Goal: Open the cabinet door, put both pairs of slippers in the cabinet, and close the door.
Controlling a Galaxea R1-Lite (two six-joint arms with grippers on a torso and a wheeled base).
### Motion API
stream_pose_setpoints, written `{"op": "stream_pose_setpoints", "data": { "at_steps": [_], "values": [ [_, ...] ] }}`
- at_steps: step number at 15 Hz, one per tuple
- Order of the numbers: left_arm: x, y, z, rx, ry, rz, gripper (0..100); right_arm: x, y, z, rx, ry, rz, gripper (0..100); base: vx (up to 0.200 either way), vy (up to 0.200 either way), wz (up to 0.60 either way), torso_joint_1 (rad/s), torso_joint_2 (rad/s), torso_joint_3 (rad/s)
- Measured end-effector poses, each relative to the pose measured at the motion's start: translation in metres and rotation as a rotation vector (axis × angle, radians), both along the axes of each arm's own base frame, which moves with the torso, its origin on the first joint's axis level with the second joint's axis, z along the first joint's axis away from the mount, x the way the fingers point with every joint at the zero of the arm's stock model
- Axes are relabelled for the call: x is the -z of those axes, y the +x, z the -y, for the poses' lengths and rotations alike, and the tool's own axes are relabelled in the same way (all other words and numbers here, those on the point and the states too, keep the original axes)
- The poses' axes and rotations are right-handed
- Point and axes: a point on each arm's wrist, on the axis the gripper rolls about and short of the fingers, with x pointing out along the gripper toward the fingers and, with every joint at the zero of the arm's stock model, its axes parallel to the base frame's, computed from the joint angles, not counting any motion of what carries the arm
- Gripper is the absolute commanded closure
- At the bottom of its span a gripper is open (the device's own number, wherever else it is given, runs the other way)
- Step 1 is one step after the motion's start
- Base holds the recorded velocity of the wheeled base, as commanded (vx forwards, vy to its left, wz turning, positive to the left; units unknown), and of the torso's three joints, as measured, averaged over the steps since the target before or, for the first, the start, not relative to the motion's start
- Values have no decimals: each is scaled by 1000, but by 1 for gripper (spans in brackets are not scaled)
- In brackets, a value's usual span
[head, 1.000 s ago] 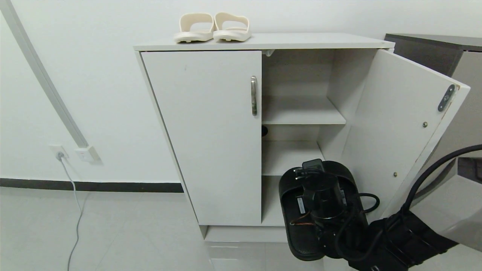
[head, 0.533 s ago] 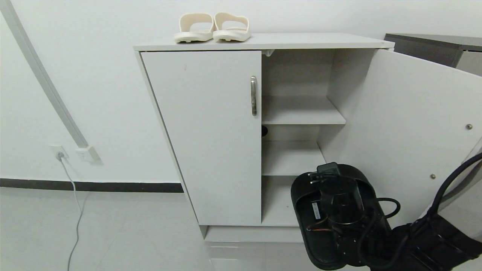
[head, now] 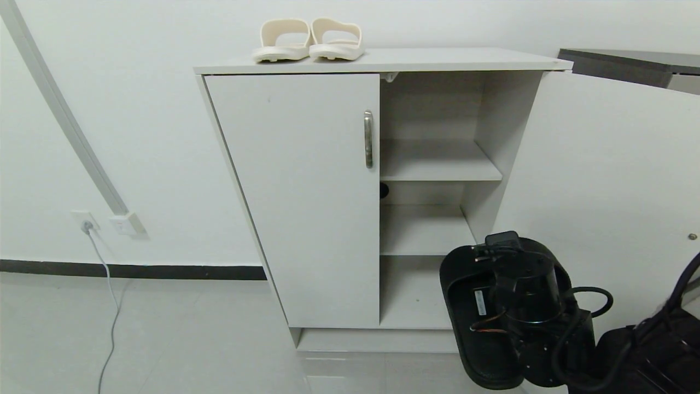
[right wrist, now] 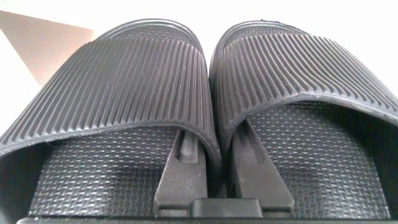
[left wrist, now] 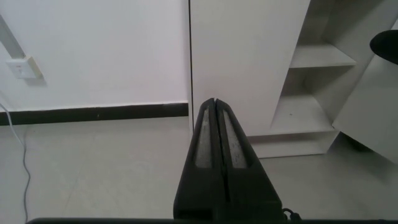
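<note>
The cabinet (head: 465, 57) has its right-hand door (head: 596, 180) swung wide and its left-hand door (head: 295, 191) shut, so the opening step looks done; the step in hand is stowing the first pair. The right tool (right wrist: 214, 163) is clenched on the black slippers (head: 465, 323) — one finger sits inside each shoe, pinching the two adjoining strap walls together; the pair hangs in front of the cabinet's lower right corner, beside the open door and outside the compartments. The left tool (left wrist: 214, 134) is pressed closed on nothing, above the floor (left wrist: 93, 168). The cream slippers (head: 309, 39) sit side by side on the cabinet top. Next, I judge, the black pair must travel leftward and inward onto the middle shelf (head: 421, 230) or the bottom shelf (head: 410, 295) — keeping clear of the door; then the right tool lets go.
</note>
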Motion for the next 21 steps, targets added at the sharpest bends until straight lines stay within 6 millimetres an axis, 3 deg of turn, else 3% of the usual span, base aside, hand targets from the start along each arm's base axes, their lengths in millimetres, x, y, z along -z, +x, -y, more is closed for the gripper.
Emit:
{"op": "stream_pose_setpoints", "data": {
  "at_steps": [5, 10, 15, 19, 21],
  "values": [
    [0, 0, 0, 0, 0, 0, 100, -4, -3, -7, -98, 55, 15, 100, 0, 0, 0, 0, 0, 0],
    [0, 0, 0, 0, 0, 0, 100, -18, 12, -36, -246, 228, 96, 100, 0, 0, 0, 0, 0, 0],
    [0, 0, 0, 1, 3, 0, 100, -5, 35, -65, -248, 287, 108, 100, 0, 0, 0, 0, 0, 0],
    [0, 0, 0, 1, 2, 0, 100, 11, 43, -71, -238, 282, 85, 100, 0, 0, 0, 0, 0, 0],
    [0, 0, 0, 1, 2, 0, 100, 16, 46, -70, -226, 276, 76, 100, 0, -200, 0, 2, 0, 2]
  ]
}}
